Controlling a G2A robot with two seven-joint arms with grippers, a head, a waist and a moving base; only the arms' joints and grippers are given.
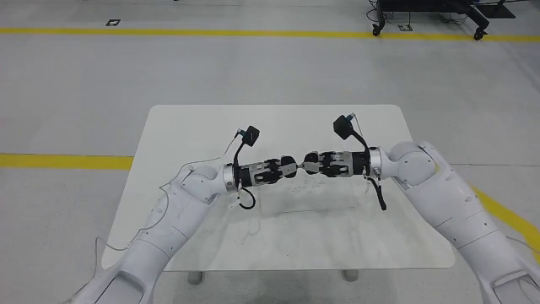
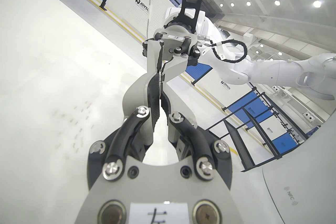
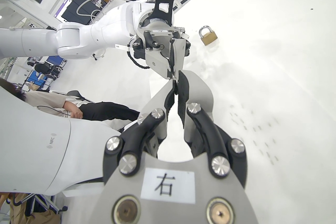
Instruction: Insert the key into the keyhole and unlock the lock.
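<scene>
Here, the left gripper [image 2: 159, 79] and right gripper [image 3: 175, 82] meet tip to tip above the table [image 1: 354, 245], both pinched narrow; what they grip cannot be told. The padlock [image 3: 208, 36] lies on the table.

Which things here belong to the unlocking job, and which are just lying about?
On the job: padlock, lying on the table; left gripper and right gripper, both shut, tip to tip above the table.
Just about: small dark marks on the table; barrier panels on the floor beyond.
</scene>
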